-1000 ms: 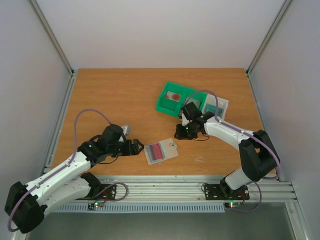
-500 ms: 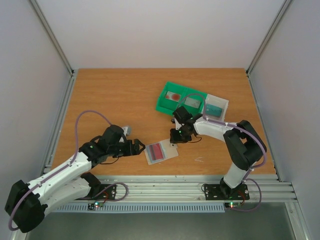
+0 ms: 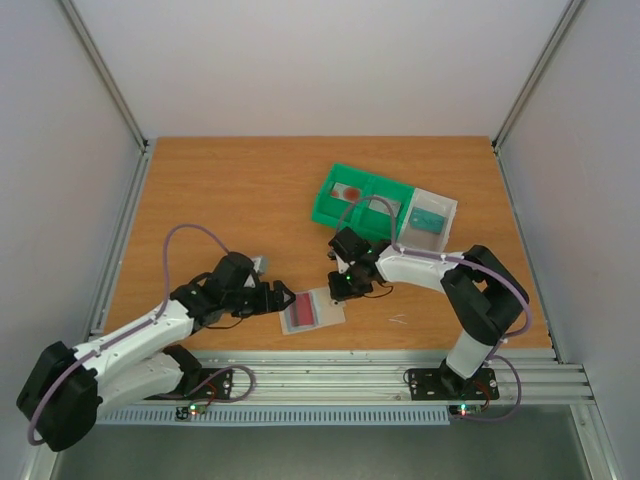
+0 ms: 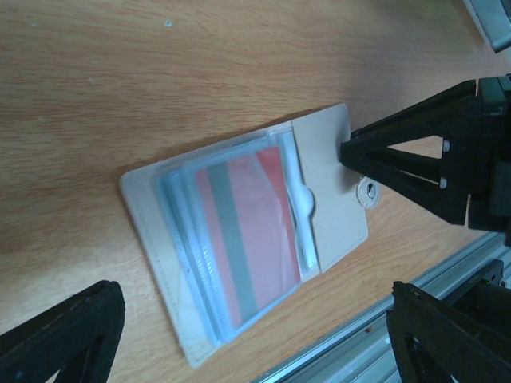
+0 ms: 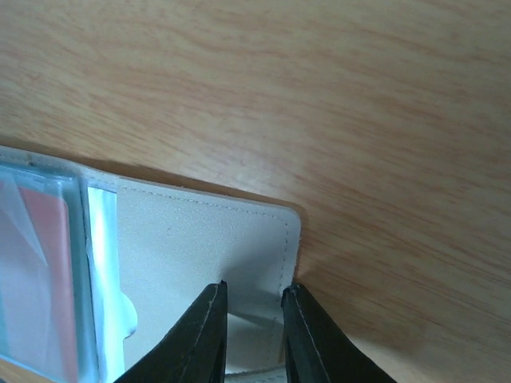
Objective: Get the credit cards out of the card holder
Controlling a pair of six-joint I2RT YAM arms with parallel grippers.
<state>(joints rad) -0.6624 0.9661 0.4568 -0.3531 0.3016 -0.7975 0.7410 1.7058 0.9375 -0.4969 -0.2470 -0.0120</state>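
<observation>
Where the worktop (image 3: 220,190) runs toward its near rail, the card holder (image 3: 312,310) lies open and flat between the two arms. Its clear sleeves face up. A red card (image 4: 254,231) with a dark stripe along its length sits under the top sleeve, inside the holder. The beige flap (image 4: 335,191), with its round snap (image 4: 370,190), is folded out toward the right arm.

The right gripper (image 5: 254,297) stands at the outer edge of that flap. Its jaws are drawn in to a narrow gap, with a strip of the flap showing between the fingers (image 5: 204,331). Whether they pinch the flap or only press on it, I cannot tell. The left gripper (image 4: 257,291) is just beside the holder on the left arm's side, with its jaws spread wide and the holder lying ahead of the gap between them.

Well apart, toward the far right of the worktop, a green tray (image 3: 330,212) with two compartments lies with a white tray (image 3: 450,205) just beside it. A small red thing (image 3: 350,190) rests in the green tray's left compartment.
</observation>
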